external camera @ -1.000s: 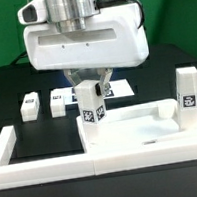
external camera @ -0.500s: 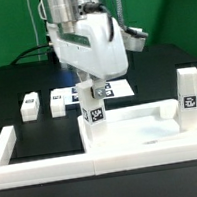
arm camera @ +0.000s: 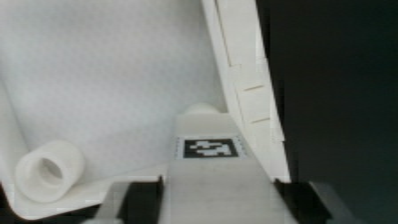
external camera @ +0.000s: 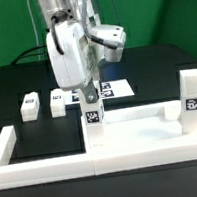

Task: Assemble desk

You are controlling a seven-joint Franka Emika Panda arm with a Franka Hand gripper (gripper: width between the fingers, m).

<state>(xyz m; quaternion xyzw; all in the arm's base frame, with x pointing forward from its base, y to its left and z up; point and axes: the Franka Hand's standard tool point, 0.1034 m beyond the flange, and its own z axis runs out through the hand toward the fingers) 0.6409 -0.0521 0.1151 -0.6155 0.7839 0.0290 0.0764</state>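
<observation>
The white desk tabletop (external camera: 141, 131) lies flat at the front, raised edges up. A white block leg (external camera: 91, 112) with a tag stands upright at its corner on the exterior view's left. My gripper (external camera: 90, 94) is shut on this leg from above, wrist turned sideways. In the wrist view the leg (arm camera: 214, 150) fills the gap between my gripper's (arm camera: 228, 205) dark fingers (arm camera: 143, 200), with the tabletop (arm camera: 107, 80) and a round socket (arm camera: 50, 168) beside it. A second leg (external camera: 190, 93) stands at the tabletop's other corner. Two more legs (external camera: 29, 105) (external camera: 57, 101) lie on the black table.
Low white bars (external camera: 24, 162) fence the front and the exterior view's left of the workspace. The marker board (external camera: 117, 87) lies behind the gripper. The black mat (external camera: 46, 139) lies between the bars and the tabletop.
The wrist has turned about the vertical axis, from broadside to the camera to side-on, while staying on the leg. The leg stays at the same corner.
</observation>
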